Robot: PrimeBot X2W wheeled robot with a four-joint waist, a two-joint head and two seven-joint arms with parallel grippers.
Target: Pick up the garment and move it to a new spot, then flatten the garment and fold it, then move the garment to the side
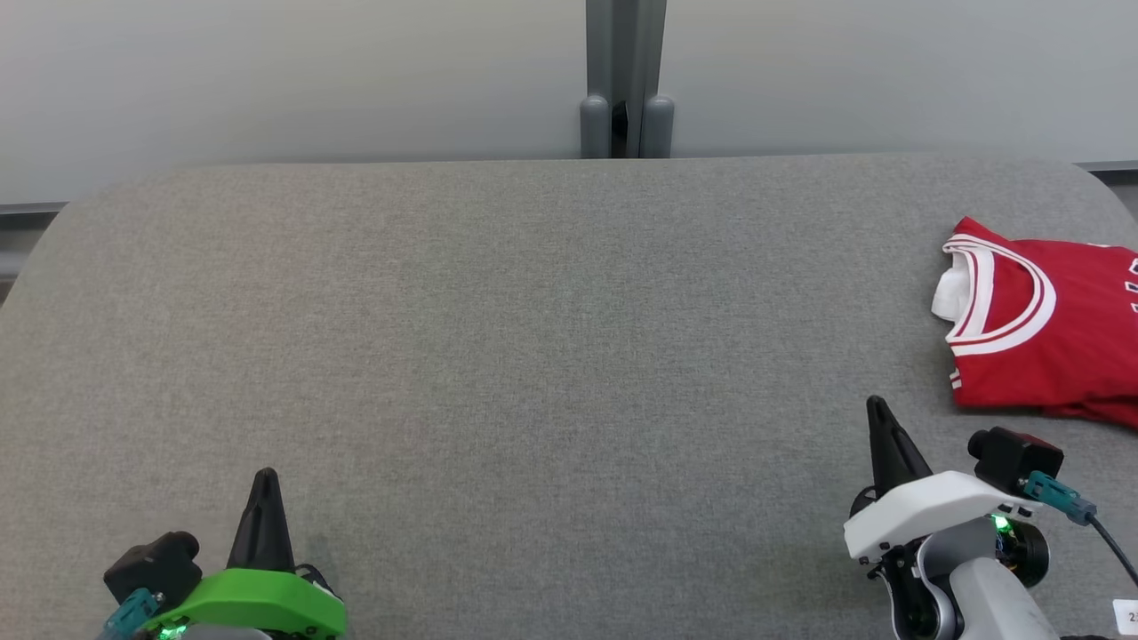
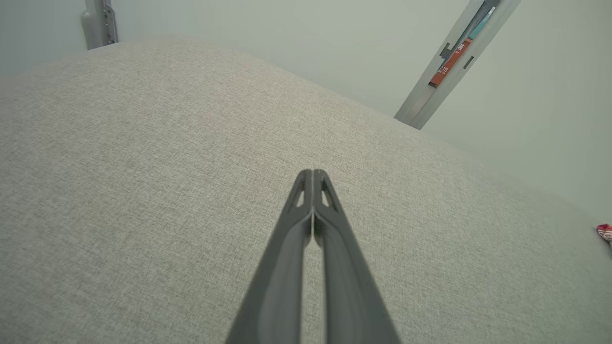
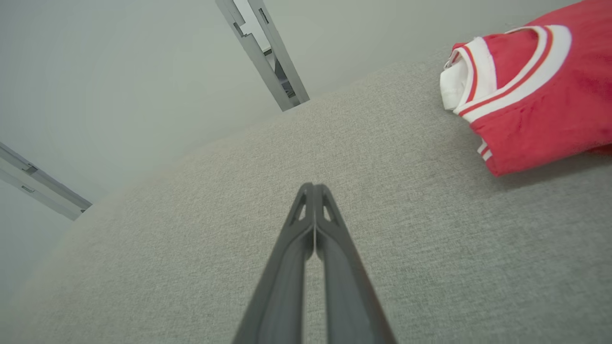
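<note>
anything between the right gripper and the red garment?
Nothing. In the head view the right gripper, shut, sits just short of the red garment, with bare grey table between them. The right wrist view shows the same gap.

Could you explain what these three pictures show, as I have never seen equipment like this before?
This is a two-armed robot at a grey padded table. The wide picture comes from a camera on its head, looking down. The left tool sits at lower left and the right tool at lower right. The other two pictures come from cameras on each wrist, looking along that arm's dark fingers. Both tools are shut and hold nothing. A red garment with white trim lies folded at the table's right side, untouched.
</note>
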